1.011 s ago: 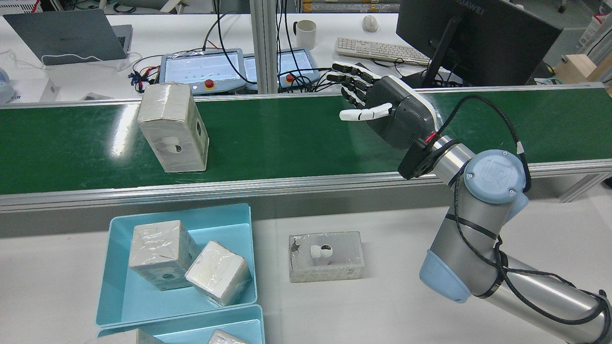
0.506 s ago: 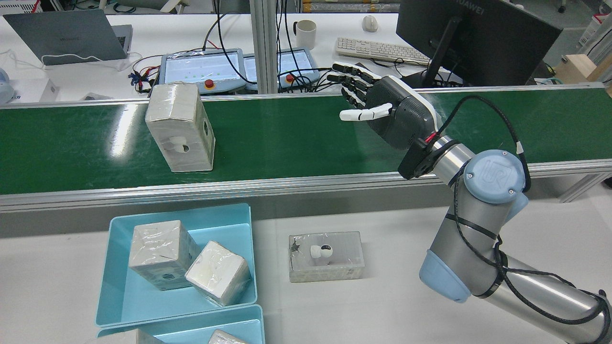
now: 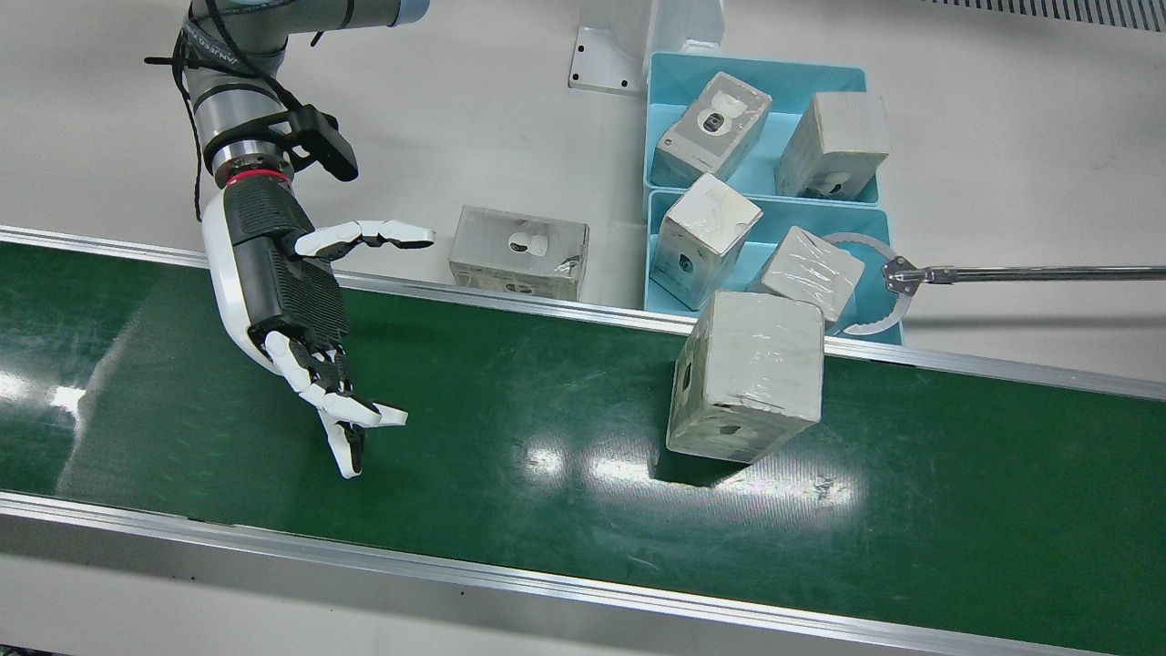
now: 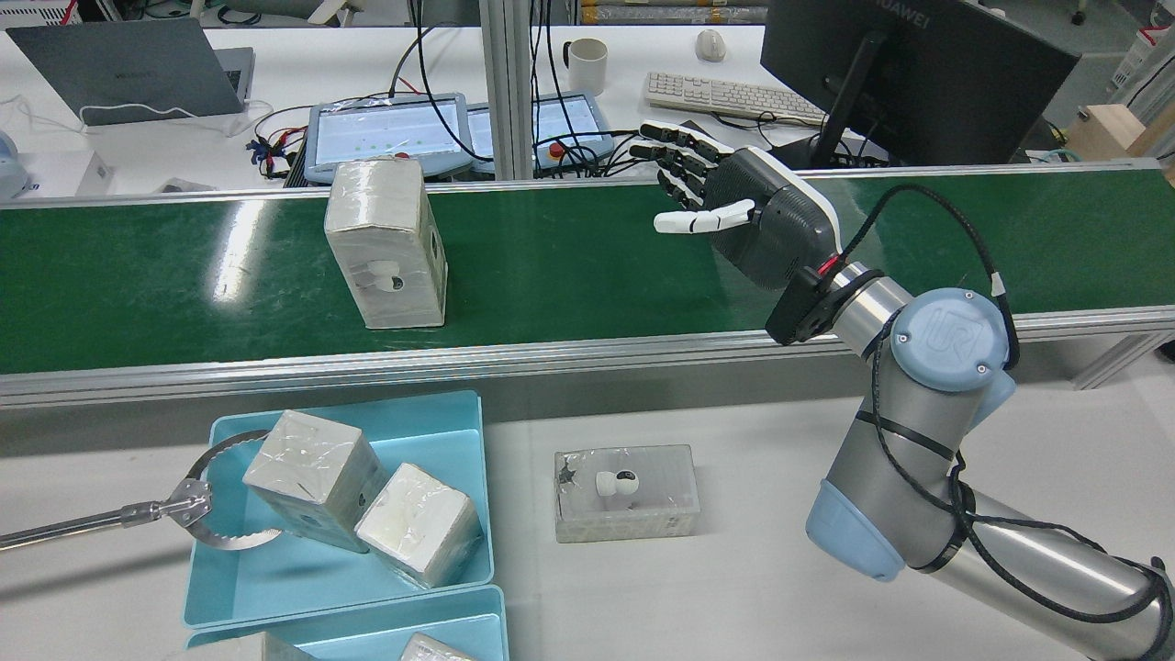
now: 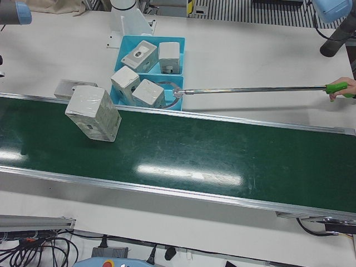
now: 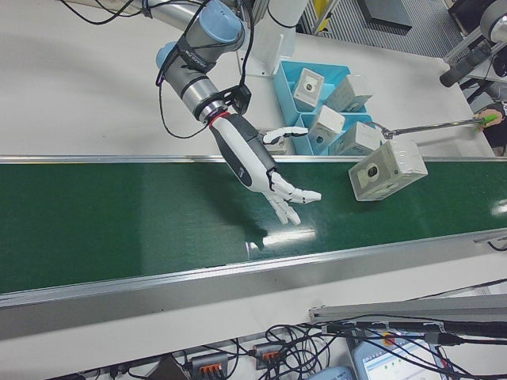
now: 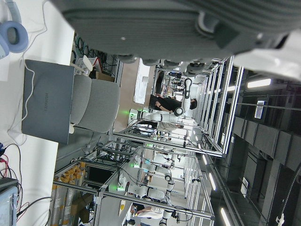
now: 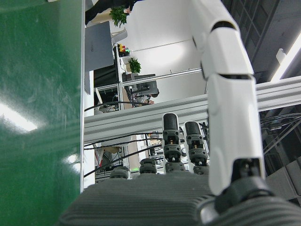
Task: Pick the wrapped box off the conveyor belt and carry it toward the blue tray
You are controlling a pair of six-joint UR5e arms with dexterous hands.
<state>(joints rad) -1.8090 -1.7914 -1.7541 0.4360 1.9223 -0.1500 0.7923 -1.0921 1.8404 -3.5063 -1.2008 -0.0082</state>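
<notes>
Right hand hovers fingers spread, empty, over the green conveyor belt at right center, wrapped box upright on belt left of center, blue tray below at lower left; left hand's state unclear.

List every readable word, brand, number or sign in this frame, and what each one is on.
"HUAWEI", partly cut off at the frame's top: back of the black monitor.
"UR" logo: blue joint cap of the right arm.
"HUAWEI": lid of the grey laptop in the left hand view.
Lettering on the arm's wrist link: too small to read.
Wrapped boxes' markings: unreadable.
</notes>
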